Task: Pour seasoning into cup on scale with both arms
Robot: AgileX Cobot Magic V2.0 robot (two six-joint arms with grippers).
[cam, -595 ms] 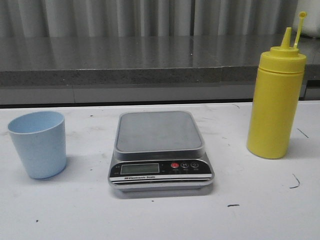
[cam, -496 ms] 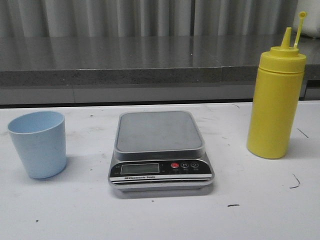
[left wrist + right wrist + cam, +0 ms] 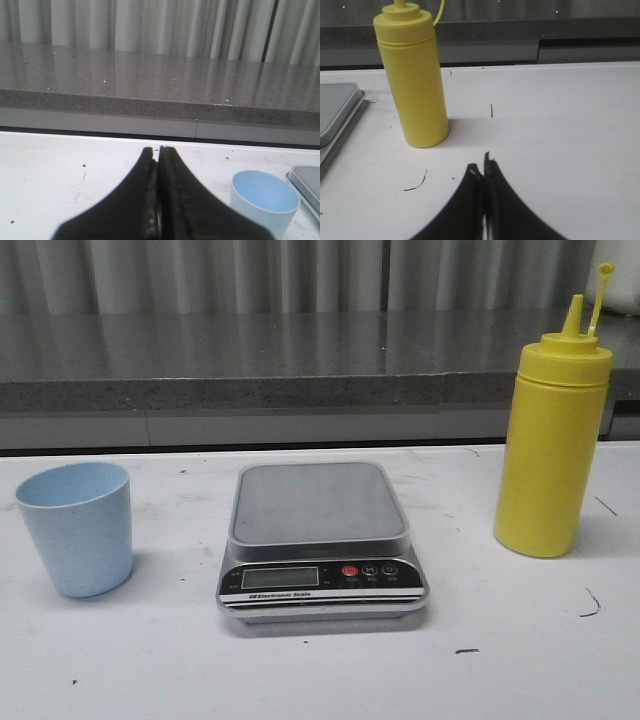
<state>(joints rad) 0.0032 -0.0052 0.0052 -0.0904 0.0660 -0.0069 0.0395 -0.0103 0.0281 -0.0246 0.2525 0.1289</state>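
White desk (image 3: 330, 680) carries the scale (image 3: 320, 540) at centre — cup (image 3: 78, 528) standing left of it, seasoning (image 3: 551, 440) upright to its right. Left claw (image 3: 159, 165), pressed closed and empty, is nearer the cup; right claw (image 3: 483, 170), equally closed and empty, faces the bottle.

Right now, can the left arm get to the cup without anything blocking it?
Probably yes. The cup stands alone on the table, apart from the scale, with nothing between it and the left gripper. The gripper is shut, so it must open first.
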